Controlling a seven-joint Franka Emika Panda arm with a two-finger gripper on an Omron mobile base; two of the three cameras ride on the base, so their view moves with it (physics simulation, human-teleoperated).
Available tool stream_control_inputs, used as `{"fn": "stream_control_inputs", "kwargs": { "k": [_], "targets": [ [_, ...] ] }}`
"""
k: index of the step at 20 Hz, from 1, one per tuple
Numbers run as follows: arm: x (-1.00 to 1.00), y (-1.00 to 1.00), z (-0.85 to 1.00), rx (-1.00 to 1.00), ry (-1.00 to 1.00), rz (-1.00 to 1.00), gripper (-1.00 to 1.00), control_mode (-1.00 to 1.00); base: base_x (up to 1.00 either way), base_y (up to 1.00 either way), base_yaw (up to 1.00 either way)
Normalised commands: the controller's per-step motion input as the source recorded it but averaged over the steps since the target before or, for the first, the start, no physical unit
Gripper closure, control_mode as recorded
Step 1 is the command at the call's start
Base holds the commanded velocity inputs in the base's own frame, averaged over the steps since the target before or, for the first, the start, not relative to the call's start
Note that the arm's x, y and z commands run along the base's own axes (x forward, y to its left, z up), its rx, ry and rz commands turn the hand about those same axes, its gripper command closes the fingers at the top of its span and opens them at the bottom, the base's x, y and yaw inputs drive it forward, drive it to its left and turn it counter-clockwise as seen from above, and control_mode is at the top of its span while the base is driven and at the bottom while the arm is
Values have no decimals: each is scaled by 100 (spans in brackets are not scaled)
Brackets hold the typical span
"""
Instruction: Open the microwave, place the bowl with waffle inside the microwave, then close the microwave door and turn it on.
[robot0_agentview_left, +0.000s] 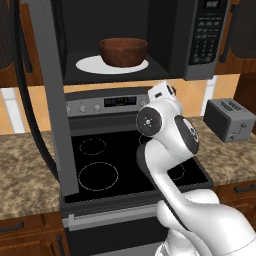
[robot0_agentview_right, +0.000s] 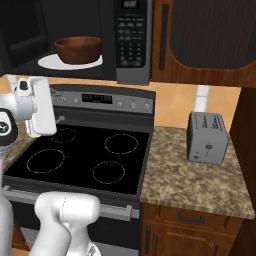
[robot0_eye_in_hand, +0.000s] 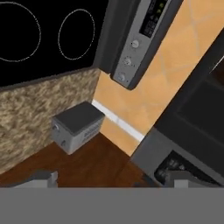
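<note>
The microwave (robot0_agentview_left: 200, 40) hangs above the stove, and its door (robot0_agentview_left: 52, 100) is swung wide open to the left. Inside it, the reddish-brown bowl (robot0_agentview_left: 123, 51) (robot0_agentview_right: 77, 49) sits upright on the white turntable plate (robot0_agentview_left: 87, 65) (robot0_agentview_right: 46, 62). The waffle is hidden from these angles. My white hand (robot0_agentview_left: 162, 92) (robot0_agentview_right: 37, 107) hovers well forward of the stove's back edge, below the microwave's opening and apart from the bowl. In the hand view my gripper (robot0_eye_in_hand: 114, 178) is open, fingertips (robot0_eye_in_hand: 41, 177) wide apart with nothing between them, facing the toaster and the backsplash.
A black-topped stove (robot0_agentview_left: 125, 165) (robot0_agentview_right: 80, 157) lies under the microwave, its control panel (robot0_agentview_right: 100, 98) along the back. A grey toaster (robot0_agentview_left: 229, 119) (robot0_agentview_right: 206, 137) (robot0_eye_in_hand: 76, 126) stands on the granite counter (robot0_agentview_right: 190, 180) to the right. The open door blocks the stove's left side.
</note>
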Motion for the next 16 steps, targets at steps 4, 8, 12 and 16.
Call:
{"fn": "stream_control_inputs", "kwargs": {
  "k": [4,8,12,16],
  "targets": [
    [23,37,-35,-37,29,-1,100,-100,0,0,0],
    [18,49,-26,-34,16,-1,100,-100,0,0,0],
    [19,51,-26,-34,11,0,100,-100,0,0,0],
    [11,66,-24,-30,1,0,100,-100,0,0,0]
  ]
}}
